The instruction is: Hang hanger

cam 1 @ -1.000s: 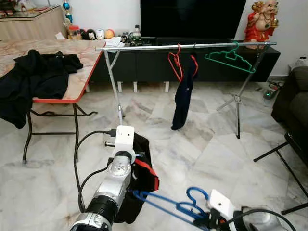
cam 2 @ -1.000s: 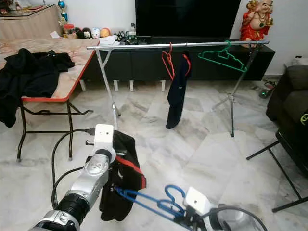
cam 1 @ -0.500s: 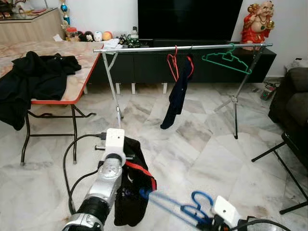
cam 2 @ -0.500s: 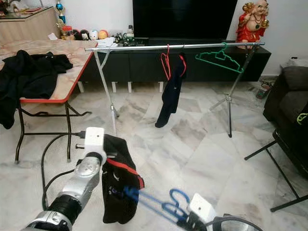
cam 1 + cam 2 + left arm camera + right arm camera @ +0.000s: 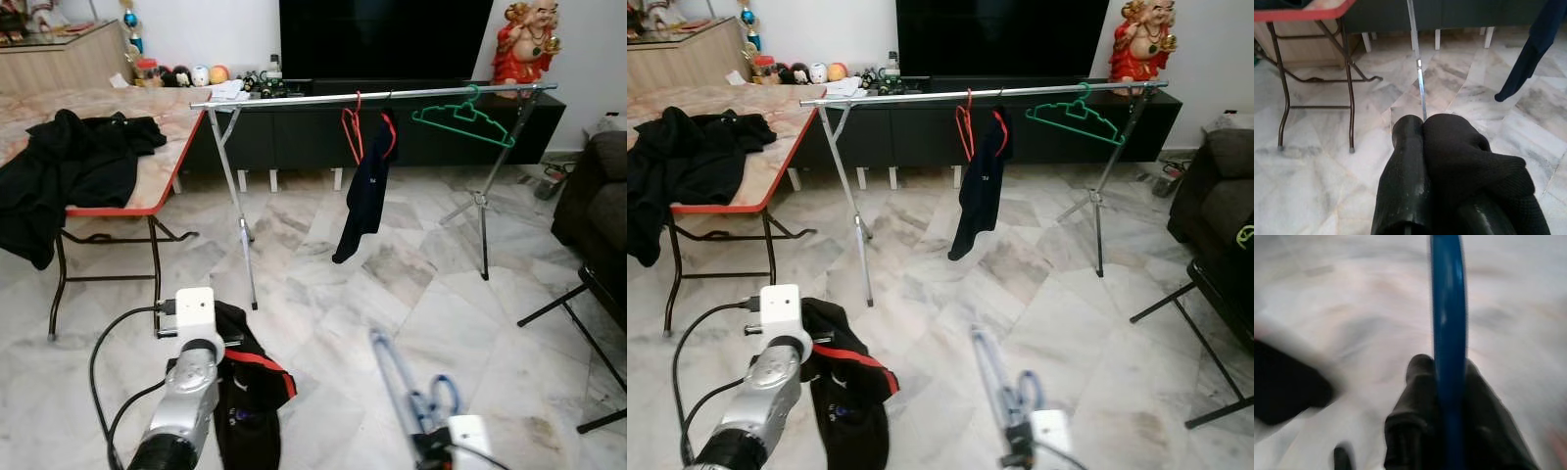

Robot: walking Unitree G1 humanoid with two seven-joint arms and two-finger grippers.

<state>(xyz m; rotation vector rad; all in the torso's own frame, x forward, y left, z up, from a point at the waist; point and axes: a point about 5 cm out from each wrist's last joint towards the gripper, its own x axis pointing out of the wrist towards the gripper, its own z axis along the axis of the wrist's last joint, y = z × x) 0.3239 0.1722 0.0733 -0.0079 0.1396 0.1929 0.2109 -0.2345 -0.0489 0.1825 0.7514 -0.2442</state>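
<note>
A blue hanger (image 5: 404, 390) is blurred low in the middle, pointing forward over the floor. My right gripper (image 5: 1447, 364) is shut on it, the blue bar running between the black fingers (image 5: 1415, 401). At lower left my left gripper (image 5: 1422, 125) is shut on a black garment with red trim (image 5: 247, 387), which hangs beside the silver left arm (image 5: 186, 401). Across the room stands a clothes rack with a steel rail (image 5: 294, 98). On it hang a bare red hanger (image 5: 351, 125), a navy garment (image 5: 367, 191) and a bare green hanger (image 5: 465, 116).
A folding table (image 5: 147, 191) with black clothes (image 5: 69, 166) stands on the left. A dark sofa (image 5: 600, 186) and black stand legs (image 5: 573, 304) are on the right. Behind the rack runs a low black TV console (image 5: 294, 137). The rack's legs (image 5: 242, 225) reach onto the marble floor.
The blue hanger has swung from lying toward the black garment to pointing forward, apart from it. My left arm with the garment has shifted left and lower.
</note>
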